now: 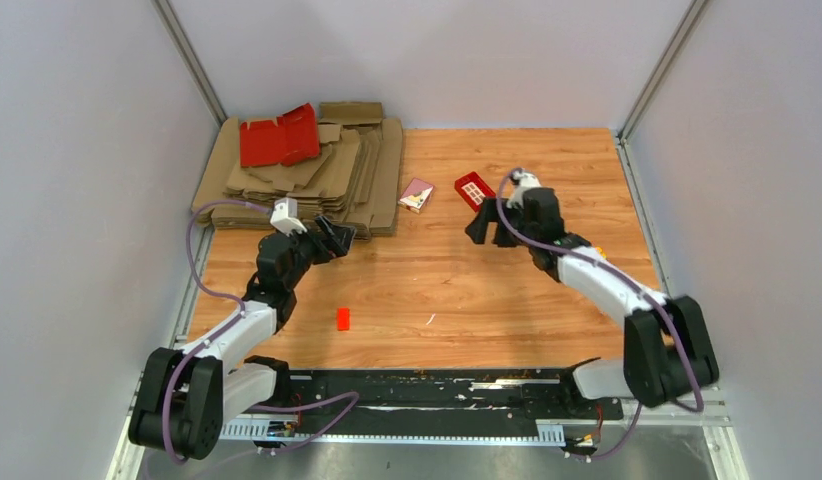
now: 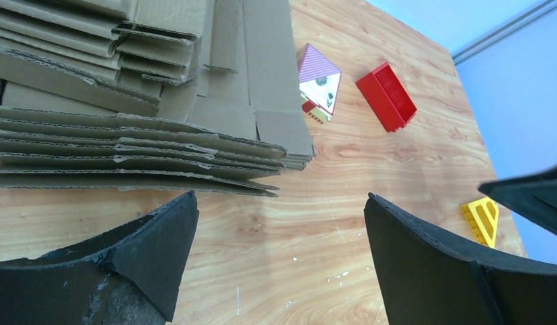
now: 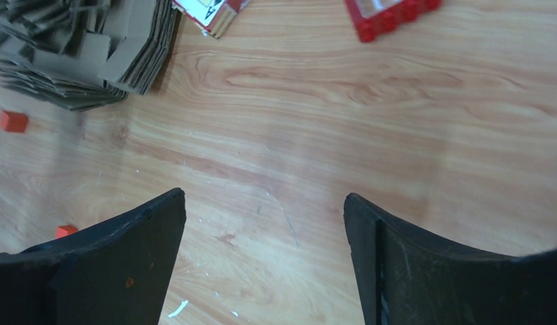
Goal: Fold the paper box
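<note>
left end effector (image 1: 337,238) and right end effector (image 1: 490,230) are hovering released, probably prepping a grab; box (image 1: 279,137) is lying untouched on cardboard (image 1: 317,185).

We count one red paper box (image 1: 279,137) and one pile of brown cardboard sheets (image 1: 317,180), whose layers overlap too much for us to number. We count one red tray (image 1: 474,188), one patterned packet (image 1: 417,194) and one yellow ruler piece (image 2: 484,218). We find two small red blocks: one block (image 3: 13,120) and another block (image 3: 66,231). There are two grippers, a left gripper (image 2: 281,206) and a right gripper (image 3: 263,203).
</note>
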